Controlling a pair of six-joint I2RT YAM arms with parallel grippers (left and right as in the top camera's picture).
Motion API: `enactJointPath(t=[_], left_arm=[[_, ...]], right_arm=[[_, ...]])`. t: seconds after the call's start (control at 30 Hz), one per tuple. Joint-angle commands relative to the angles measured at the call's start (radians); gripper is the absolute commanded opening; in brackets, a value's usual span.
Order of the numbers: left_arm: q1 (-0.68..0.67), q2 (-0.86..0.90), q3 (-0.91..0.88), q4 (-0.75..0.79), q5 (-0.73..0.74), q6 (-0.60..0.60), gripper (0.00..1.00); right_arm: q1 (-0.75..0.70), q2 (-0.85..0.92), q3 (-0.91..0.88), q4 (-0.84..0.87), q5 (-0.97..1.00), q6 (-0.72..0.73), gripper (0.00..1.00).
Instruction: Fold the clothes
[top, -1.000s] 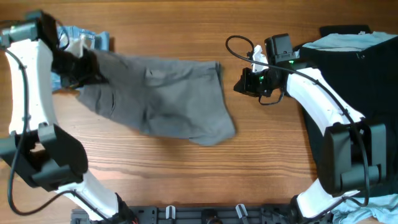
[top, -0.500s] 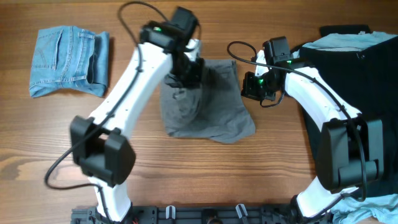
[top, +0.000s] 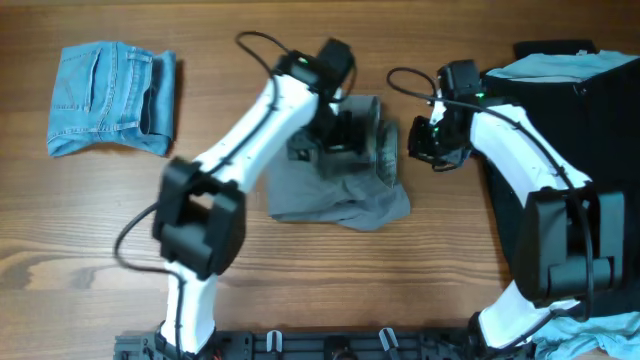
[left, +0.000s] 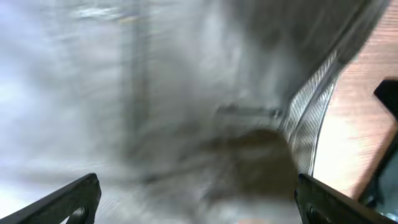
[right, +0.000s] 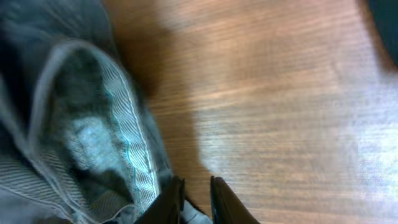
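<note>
Overhead, nearest the base rail, the left arm (top: 200, 220) rises from the near edge of the table (top: 330, 290) and folds at its black elbow. From there it reaches diagonally toward the far right, with its wrist bent back so that the left gripper (top: 345, 135) hangs over the grey shorts (top: 340, 200). The shorts lie bunched in a rough square at mid-table. In the left wrist view, the two fingers (left: 68, 199) sit wide apart at the lower corners, jaws spread, with blurred grey cloth filling the space beneath them.

The right arm (top: 520, 150) comes up the right side and crooks inward, and the right gripper (top: 428, 140) sits just beside the shorts' right edge. Its wrist camera shows the fingertips close together with a thin gap, next to the striped waistband lining (right: 130, 162). Whether they pinch cloth I cannot tell.

Farther off, folded light-blue denim shorts (top: 110, 85) lie at the far left, well apart. A black piece (top: 600, 120) with a pale-blue piece (top: 555, 65) on it fills the far right.
</note>
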Motion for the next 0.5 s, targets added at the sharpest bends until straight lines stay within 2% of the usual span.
enactJointPath(t=[0.0,0.03,0.1,0.17,0.2,0.23,0.27,0.37,0.43,0.47], left_arm=[[0.073,-0.174,0.018,-0.081,-0.115,0.047,1.00],[0.100,-0.200,0.018,-0.109,-0.173,0.047,1.00],[0.127,-0.203,0.018,-0.130,-0.182,0.058,1.00],[0.152,-0.190,-0.026,-0.126,-0.183,0.058,0.67],[0.166,-0.183,-0.103,-0.076,-0.182,0.058,0.35],[0.167,-0.179,-0.137,-0.056,-0.182,0.058,0.28],[0.168,-0.175,-0.176,-0.035,-0.181,0.058,0.27],[0.167,-0.165,-0.291,0.029,-0.102,0.058,0.28],[0.159,-0.162,-0.397,0.134,0.024,0.061,0.40],[0.151,-0.162,-0.438,0.179,0.049,0.061,0.52]], right_arm=[[-0.010,-0.023,0.063,0.000,-0.507,-0.436,0.04],[-0.003,-0.042,0.063,-0.005,-0.613,-0.460,0.04],[0.030,-0.051,0.063,-0.005,-0.645,-0.426,0.04],[0.096,-0.035,0.054,-0.008,-0.461,-0.425,0.04],[0.151,0.008,0.024,-0.011,-0.257,-0.403,0.04],[0.159,0.039,0.002,-0.004,-0.235,-0.376,0.04],[0.161,0.066,-0.015,-0.002,-0.235,-0.348,0.04],[0.157,0.192,-0.053,-0.096,-0.087,-0.053,0.04],[0.151,0.212,-0.051,-0.137,-0.064,0.021,0.04],[0.147,0.182,-0.041,-0.136,-0.065,0.015,0.04]])
